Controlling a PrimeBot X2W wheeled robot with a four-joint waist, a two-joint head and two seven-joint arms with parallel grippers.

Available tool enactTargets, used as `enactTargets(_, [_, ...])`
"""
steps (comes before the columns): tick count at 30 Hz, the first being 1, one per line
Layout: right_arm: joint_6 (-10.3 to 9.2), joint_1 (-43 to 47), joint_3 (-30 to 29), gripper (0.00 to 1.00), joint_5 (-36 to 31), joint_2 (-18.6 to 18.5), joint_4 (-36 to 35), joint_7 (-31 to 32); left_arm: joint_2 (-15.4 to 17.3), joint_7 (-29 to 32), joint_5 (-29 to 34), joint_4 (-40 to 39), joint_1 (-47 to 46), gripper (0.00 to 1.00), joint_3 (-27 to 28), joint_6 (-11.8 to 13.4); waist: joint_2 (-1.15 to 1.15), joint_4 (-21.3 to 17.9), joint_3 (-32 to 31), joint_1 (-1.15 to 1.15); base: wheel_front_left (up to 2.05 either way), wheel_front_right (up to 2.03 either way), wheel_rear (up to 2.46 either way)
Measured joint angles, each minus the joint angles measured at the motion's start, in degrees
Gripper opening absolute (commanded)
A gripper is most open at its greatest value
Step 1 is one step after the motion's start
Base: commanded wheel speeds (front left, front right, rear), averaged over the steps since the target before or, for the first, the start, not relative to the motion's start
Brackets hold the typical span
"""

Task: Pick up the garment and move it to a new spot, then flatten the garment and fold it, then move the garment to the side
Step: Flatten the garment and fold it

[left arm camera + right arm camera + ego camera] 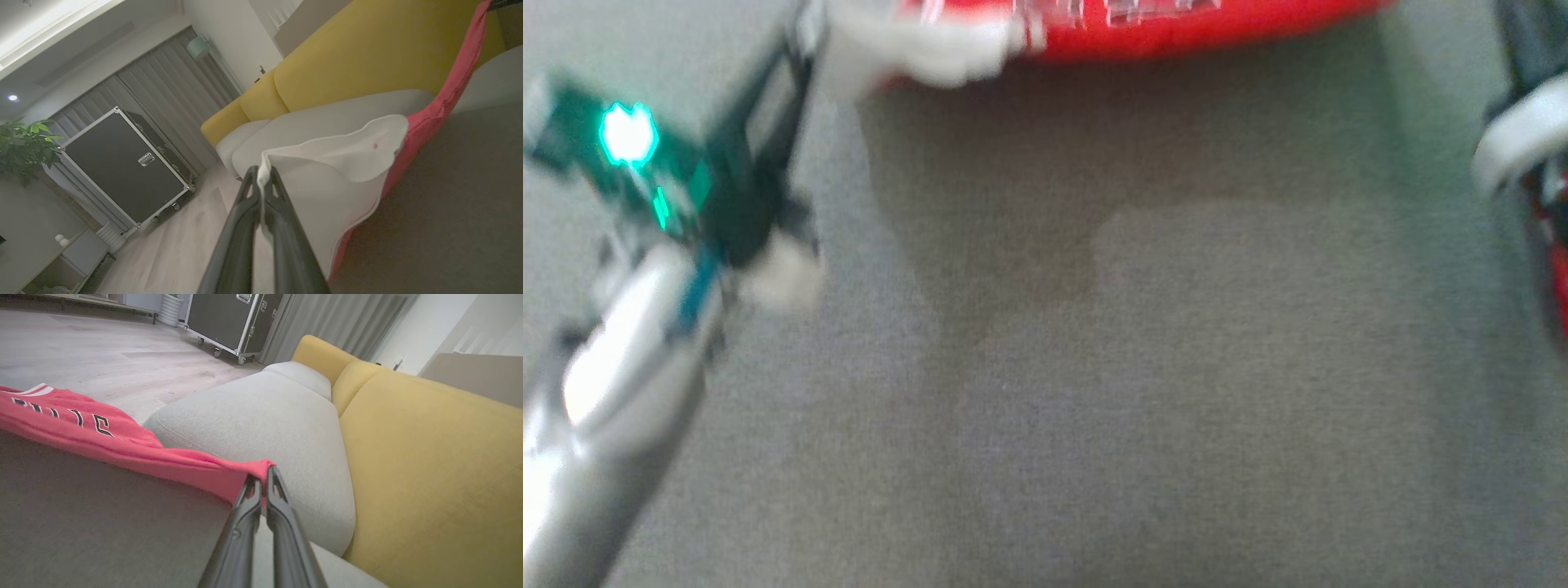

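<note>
The garment (122, 443) is matt red cloth, white-trimmed. The sofa (265, 416) is coarse woven fabric; the case (122, 167) beyond the sofa has shiny metal edging.

- whole head view blurred; garment (1201, 33) cut off by the top edge at twelve o'clock;
- right wrist view, nine o'clock: lettering (100, 425) partly lost in folds, unreadable

Grey fabric surface (1143, 408), flat, with faint shading patches. Red jersey (1176, 37) is held stretched between the two grippers above it; the picture is blurred.
</note>
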Motion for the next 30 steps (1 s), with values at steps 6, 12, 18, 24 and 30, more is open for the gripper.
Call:
enactTargets(6, [0.0,15.8,-0.5,0.0,2.3,0.5,-4.2,0.0,4.2,0.0,-1.3,-5.6,18.1,0.0,-2.3,-0.5,0.0,-1.2,-6.5,-0.01,0.0,0.0,0.0])
enactTargets(12, [0.0,30.0,-0.1,0.0,5.0,0.1,-8.1,0.0,6.8,0.2,-4.7,-8.0,35.5,0.0,-4.5,0.4,0.0,-2.8,-13.2,-0.01,0.0,0.0,0.0])
enactTargets(18, [0.0,40.8,0.2,0.0,7.3,-2.4,-13.5,0.5,8.7,2.7,-8.9,-13.7,48.8,0.0,-5.4,3.1,0.0,-4.4,-18.4,0.0,0.0,0.0,0.0])
enactTargets(24, [0.0,51.9,-3.8,0.0,7.7,-3.2,-25.2,7.9,9.9,4.7,-11.1,-18.0,55.5,0.0,-7.0,4.3,0.0,-4.6,-20.8,-0.01,0.0,0.0,0.0])
enactTargets(30, [0.0,57.0,-8.4,0.0,7.8,-2.8,-33.2,13.7,10.3,6.2,-11.1,-20.0,55.0,0.0,-7.0,4.2,0.0,-3.8,-20.7,0.01,0.0,0.0,0.0])
